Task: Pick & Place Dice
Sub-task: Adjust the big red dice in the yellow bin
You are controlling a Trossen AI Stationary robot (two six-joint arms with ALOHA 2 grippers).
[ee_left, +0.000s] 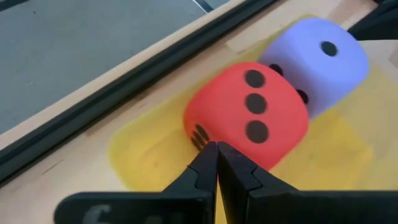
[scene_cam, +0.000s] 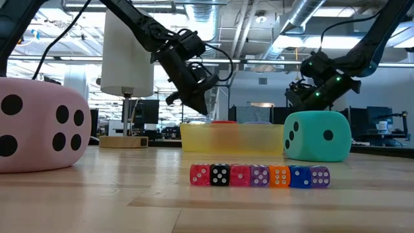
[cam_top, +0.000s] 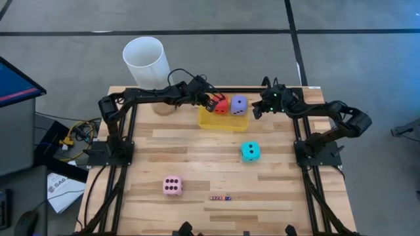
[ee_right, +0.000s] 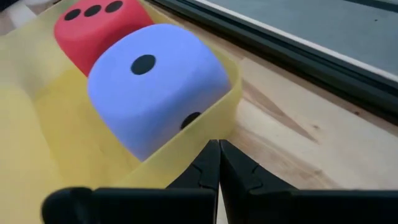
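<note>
— While both arms are held over the table's far edge, where are the dice seen?

— The red die (cam_top: 222, 105) and purple die (cam_top: 239, 104) are seen side by side in the yellow tray (cam_top: 224, 122) at twelve o'clock. The cyan die (cam_top: 249, 151) is set toward three o'clock, the pink die (cam_top: 172, 185) at seven.

— And the grippers?

— The left gripper (cam_top: 211, 103) is closed on nothing beside the red die; the right gripper (cam_top: 257, 110) is likewise closed and empty, just outside the tray by the purple die.

Four dice (cam_top: 249, 151), seven tiny dice (scene_cam: 259, 175)
</note>
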